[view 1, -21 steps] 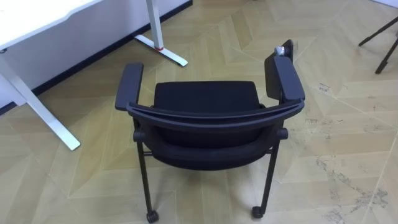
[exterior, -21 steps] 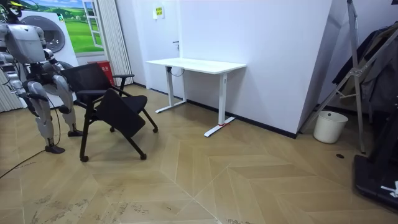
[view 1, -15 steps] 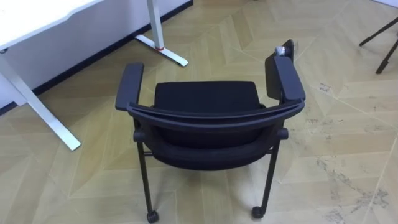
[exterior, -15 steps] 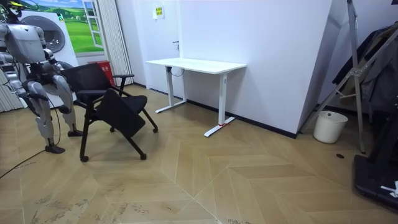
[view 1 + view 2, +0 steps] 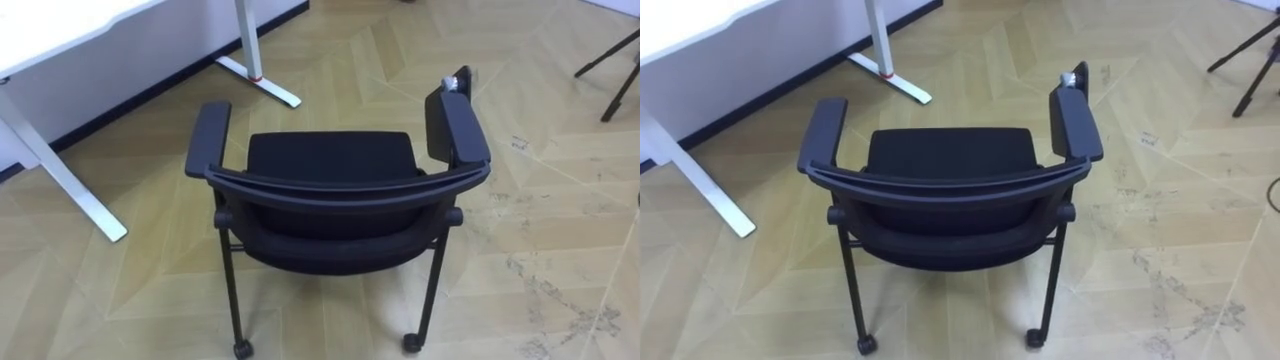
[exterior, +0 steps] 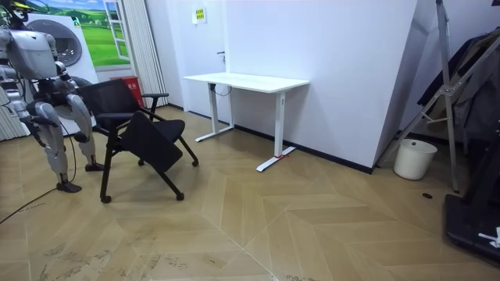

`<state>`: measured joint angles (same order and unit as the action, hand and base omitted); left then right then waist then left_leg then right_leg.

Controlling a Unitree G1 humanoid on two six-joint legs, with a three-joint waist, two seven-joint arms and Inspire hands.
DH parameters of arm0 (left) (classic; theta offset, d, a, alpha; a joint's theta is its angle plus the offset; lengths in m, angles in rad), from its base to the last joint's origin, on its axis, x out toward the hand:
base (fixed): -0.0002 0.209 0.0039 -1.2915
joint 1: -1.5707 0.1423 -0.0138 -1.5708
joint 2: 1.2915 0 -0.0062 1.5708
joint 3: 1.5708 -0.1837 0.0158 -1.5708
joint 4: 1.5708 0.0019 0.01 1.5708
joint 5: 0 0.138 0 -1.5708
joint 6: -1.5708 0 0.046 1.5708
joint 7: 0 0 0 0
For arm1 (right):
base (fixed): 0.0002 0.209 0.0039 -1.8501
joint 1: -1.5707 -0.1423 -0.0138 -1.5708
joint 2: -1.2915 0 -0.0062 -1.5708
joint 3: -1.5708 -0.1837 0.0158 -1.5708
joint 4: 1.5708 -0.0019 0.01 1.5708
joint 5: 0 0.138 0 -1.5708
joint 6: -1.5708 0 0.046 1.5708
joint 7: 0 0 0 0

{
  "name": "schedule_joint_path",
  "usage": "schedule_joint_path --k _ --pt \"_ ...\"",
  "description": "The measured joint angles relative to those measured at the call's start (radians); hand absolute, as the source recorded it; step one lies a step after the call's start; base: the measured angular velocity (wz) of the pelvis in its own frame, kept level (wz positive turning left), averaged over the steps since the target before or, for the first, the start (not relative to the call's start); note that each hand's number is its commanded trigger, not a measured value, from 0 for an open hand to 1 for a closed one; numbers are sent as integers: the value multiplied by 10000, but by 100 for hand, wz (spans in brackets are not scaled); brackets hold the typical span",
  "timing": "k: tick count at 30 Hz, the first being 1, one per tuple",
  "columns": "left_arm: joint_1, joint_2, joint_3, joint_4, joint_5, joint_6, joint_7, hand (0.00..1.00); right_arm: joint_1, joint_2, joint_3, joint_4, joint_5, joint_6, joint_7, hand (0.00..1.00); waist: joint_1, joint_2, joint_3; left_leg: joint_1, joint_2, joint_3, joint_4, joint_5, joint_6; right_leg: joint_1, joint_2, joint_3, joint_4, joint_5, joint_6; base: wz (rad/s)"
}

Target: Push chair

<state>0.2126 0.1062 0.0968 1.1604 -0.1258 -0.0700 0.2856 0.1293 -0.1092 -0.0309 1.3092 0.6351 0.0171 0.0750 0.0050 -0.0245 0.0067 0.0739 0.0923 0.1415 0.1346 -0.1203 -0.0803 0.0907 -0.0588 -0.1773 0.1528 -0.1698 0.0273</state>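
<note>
A black chair (image 5: 335, 160) with two armrests and small castors stands right in front of me, its curved backrest (image 5: 345, 188) nearest and its seat facing away towards the white desk. In the right eye view the chair (image 5: 945, 160) looks the same. In the room view I stand directly behind the chair (image 6: 129, 117), at the room view's left. One arm (image 6: 8, 92) hangs by my body there, too small to read.
A white desk (image 5: 60, 25) on white legs stands ahead to my left, its foot (image 5: 262, 80) near the chair's front. Dark tripod legs (image 5: 610, 60) are at the far right. Across the room stand a white bin (image 6: 414, 158) and a rack.
</note>
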Motion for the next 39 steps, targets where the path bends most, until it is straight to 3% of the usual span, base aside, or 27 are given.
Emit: schedule_joint_path --k 1,7,15,25,30,34,36,39 --pt "4 -20 -1 3 -30 33 62 0 -55 10 25 80 0 70 -92 0 13 -25 26 6 1 12 0 0 0 3 0 9 2 0 0 0" --pt "-23 -44 221 1 -26 178 179 0 -90 32 66 106 -11 72 -554 0 12 -34 12 124 4 59 4 -66 47 115 -3 36 -5 -2 7 -1" --pt "-18 -46 534 -23 -224 194 798 0 -104 34 26 101 -161 74 -867 0 0 104 -62 170 0 78 5 -99 63 154 -3 66 -3 5 20 0" --pt "-107 15 1912 -308 -392 297 1512 0 -108 -21 -1157 90 -761 286 -846 0 -30 286 -71 181 -1 64 6 -107 65 159 -8 49 2 2 26 0" --pt "-336 44 2327 -1296 -784 355 2284 0 -142 -201 -1440 64 -1138 283 -866 0 -42 468 -70 155 -1 78 6 -123 74 115 -12 59 57 -8 41 0" --pt "-912 262 2350 -1416 -745 223 2768 0 -313 -315 -1520 77 -1488 273 -873 0 -183 626 -54 137 -18 98 6 -143 88 48 -37 68 167 -47 73 0" --pt "-1022 408 2347 -1514 -661 218 2958 0 -406 -351 -1564 61 -1597 273 -853 0 -303 689 -87 131 -21 90 6 -143 88 59 -37 59 178 -43 68 0" --pt "-1166 605 2341 -1978 456 211 3363 0 -395 -456 -1608 63 -1887 267 -855 0 -406 723 -82 161 -26 98 8 -142 88 85 -37 78 181 -42 67 0"
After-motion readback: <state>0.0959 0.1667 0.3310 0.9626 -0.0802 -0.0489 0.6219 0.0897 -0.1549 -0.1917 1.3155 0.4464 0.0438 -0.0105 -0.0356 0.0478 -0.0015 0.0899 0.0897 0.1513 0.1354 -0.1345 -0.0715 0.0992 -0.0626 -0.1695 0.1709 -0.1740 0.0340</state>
